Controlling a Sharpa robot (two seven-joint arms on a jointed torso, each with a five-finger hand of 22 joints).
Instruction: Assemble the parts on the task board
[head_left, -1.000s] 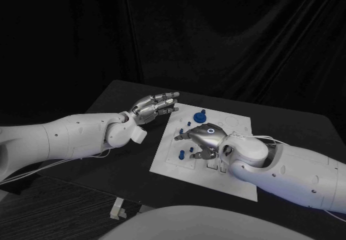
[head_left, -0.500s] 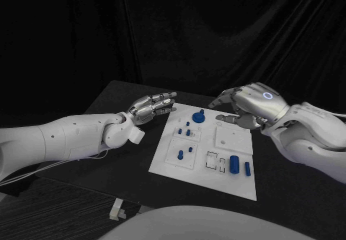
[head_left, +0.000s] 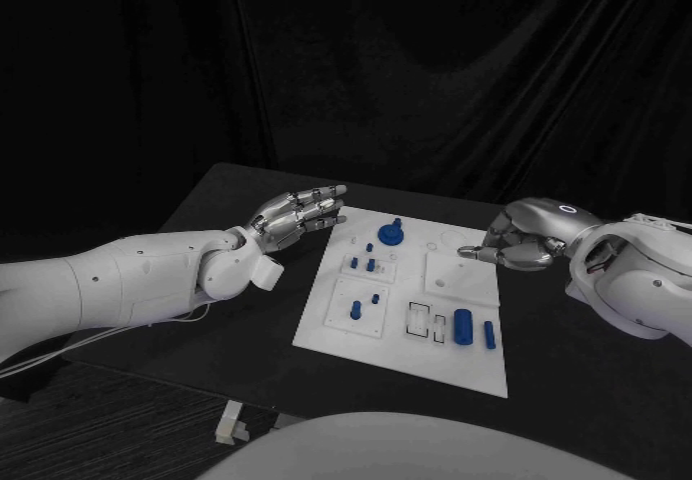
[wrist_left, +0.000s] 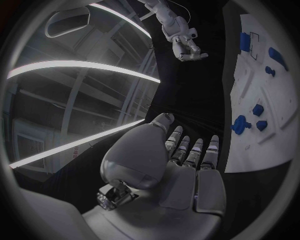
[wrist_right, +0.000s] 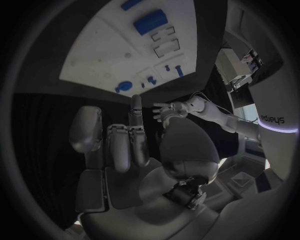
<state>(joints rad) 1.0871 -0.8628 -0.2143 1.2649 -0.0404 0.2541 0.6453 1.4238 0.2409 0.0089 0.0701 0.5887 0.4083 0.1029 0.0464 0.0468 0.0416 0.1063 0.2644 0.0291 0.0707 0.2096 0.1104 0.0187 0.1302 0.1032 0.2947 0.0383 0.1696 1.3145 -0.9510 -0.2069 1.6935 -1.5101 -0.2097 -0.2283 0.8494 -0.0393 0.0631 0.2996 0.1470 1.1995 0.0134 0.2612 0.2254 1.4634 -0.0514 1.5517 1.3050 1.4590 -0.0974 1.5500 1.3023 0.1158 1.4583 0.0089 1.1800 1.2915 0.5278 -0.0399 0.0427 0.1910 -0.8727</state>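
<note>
Task board (head_left: 459, 355) lies mid-table, blue parts (head_left: 463, 327) spread across it. Right hand (head_left: 522, 245), fingers curled, empty, hovers beside its right edge; left hand (head_left: 296, 215) spread, empty. Approach vertically, pinch firmly.

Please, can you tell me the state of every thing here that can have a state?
left hand: holds nothing, fingers apart, by the board's far left corner.
right hand: fingers curled in, nothing visible in it.
task board: flat on the table.
round blue part: standing on the board.
large blue part: lying by the near right slots.
</note>
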